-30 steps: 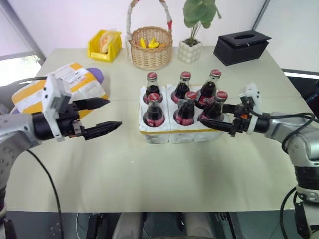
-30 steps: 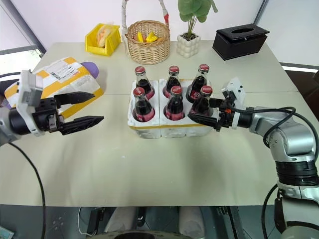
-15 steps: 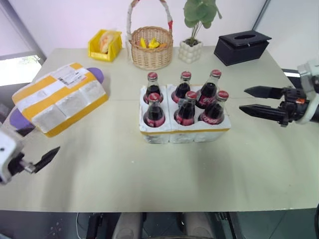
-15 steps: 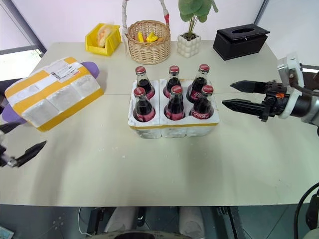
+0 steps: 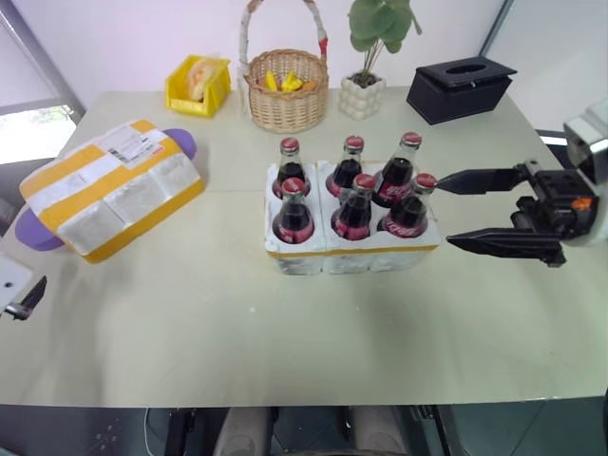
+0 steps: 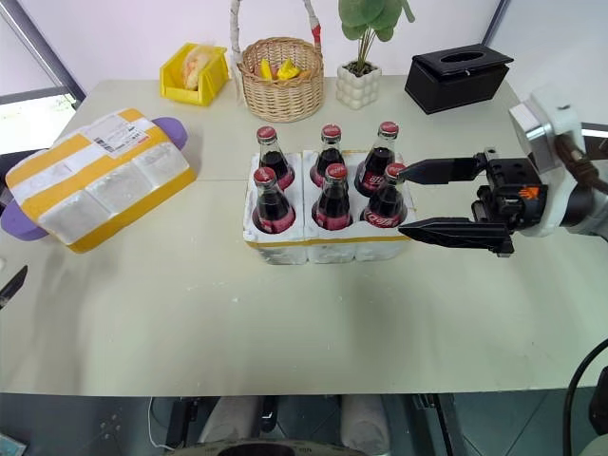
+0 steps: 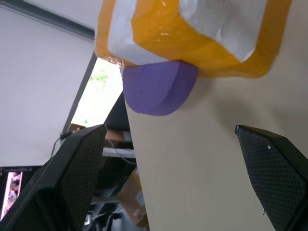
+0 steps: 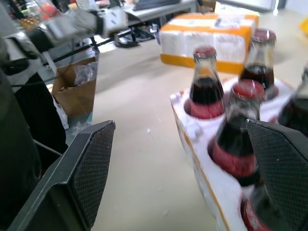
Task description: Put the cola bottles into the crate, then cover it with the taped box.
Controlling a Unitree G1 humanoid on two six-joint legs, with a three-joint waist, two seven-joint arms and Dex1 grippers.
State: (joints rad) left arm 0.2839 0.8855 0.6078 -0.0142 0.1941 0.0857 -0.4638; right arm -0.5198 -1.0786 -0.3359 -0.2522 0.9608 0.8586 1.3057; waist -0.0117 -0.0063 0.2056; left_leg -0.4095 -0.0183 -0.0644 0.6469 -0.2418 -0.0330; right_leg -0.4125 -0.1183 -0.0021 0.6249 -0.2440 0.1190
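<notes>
Right eye view: right end effector (image 6: 430,200) spread empty beside six red-capped glass cola bottles (image 6: 332,193) seated in white styrofoam crate (image 6: 326,247); left end effector (image 7: 183,178) likewise spread near yellow-taped white foam box (image 6: 95,189); risk: box knocking caps, toppling bottles when lowered.

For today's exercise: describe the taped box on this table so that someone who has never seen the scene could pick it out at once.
Start at the crate holding six cola bottles in the middle of the table. Look to the robot's left, near the table's edge: the taped box lies there on its own. It is white foam wrapped in wide yellow bands, with a shipping label and a purple object sticking out from under both ends, unlike the plain black tissue box at the far right.
</notes>
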